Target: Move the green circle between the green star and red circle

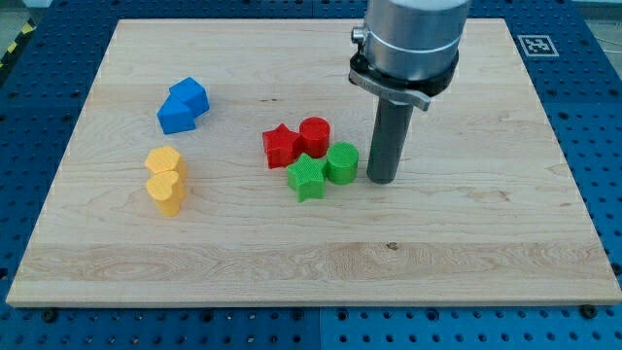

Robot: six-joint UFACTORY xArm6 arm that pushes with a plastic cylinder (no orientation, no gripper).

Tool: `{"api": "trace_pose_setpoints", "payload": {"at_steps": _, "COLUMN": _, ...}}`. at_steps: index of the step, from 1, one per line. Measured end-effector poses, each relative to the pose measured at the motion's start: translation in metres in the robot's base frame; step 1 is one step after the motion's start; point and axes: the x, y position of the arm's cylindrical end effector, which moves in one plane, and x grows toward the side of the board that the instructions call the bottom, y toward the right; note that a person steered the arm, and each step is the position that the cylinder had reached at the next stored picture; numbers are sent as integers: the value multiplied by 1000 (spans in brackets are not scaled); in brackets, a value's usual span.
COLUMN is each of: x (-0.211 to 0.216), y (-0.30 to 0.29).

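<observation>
Broadly, the pale wooden table (321, 262) fills the frame, ringed by a blue perforated surface. From the upper centre-right comes the grey metal arm, ending in a straight dark rod; this tool has no jaws to open or close, so it holds nothing and can only push. The rod's tip (381, 181) rests on the table just to the right of the ribbed green circle block (342, 162), very close to it, though whether the two touch cannot be told.

As for the task, it looks nearly finished. The green circle block sits touching or almost touching the green star block (308, 176) on its left, and lies just below and to the right of the red circle block (315, 134). It hangs at the right edge of the gap rather than squarely between those two, so a small nudge toward the frame's upper left probably remains.

The red star block (281, 146) presses against the red circle block on the left of the cluster; the tight packing could mean a push also shifts the neighbours. Well apart, in the left half of the frame, lie the two blue angular blocks (183, 106) and, lower down, the two yellow blocks (166, 179), none in the way.
</observation>
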Motion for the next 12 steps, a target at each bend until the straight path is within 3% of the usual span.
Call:
{"api": "trace_pose_setpoints", "payload": {"at_steps": 2, "x": -5, "y": -5}}
{"api": "trace_pose_setpoints", "payload": {"at_steps": 5, "x": -22, "y": -56}}
{"api": "trace_pose_setpoints", "payload": {"at_steps": 9, "x": -6, "y": -30}}
{"api": "trace_pose_setpoints", "payload": {"at_steps": 12, "x": -160, "y": -24}}
